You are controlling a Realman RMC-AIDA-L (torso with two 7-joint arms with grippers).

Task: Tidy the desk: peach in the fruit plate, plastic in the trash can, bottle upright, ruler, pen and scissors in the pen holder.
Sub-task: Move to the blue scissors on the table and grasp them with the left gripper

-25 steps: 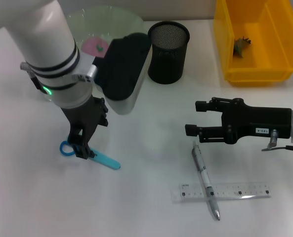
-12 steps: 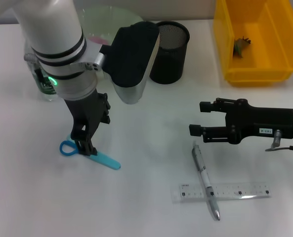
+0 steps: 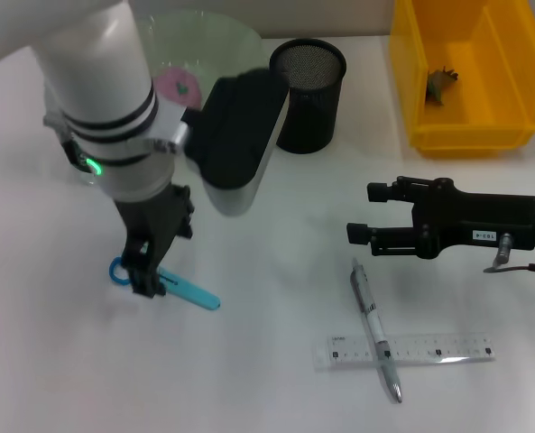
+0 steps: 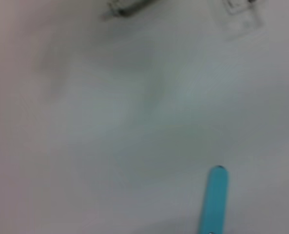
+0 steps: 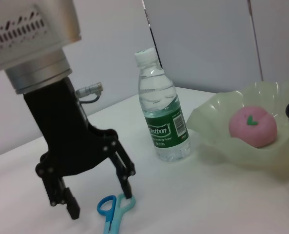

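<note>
Scissors (image 3: 163, 283) lie flat on the desk (image 3: 267, 361); our left gripper (image 3: 147, 272), lifted a moment ago, has dropped back, jaws spread astride the handle. Contact seems not yet made, so the grasp remains. Our right gripper (image 3: 359, 233) waits released above the pen (image 3: 373, 327).

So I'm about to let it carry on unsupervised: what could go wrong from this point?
1. The left gripper has open fingers straddling the flat scissors near the handles; closing could pinch only one edge and let them slip or spin.
2. The pen lies across the ruler, so lifting either may drag the other.
3. The bottle stands close behind the left arm and might get knocked on the lift.
</note>
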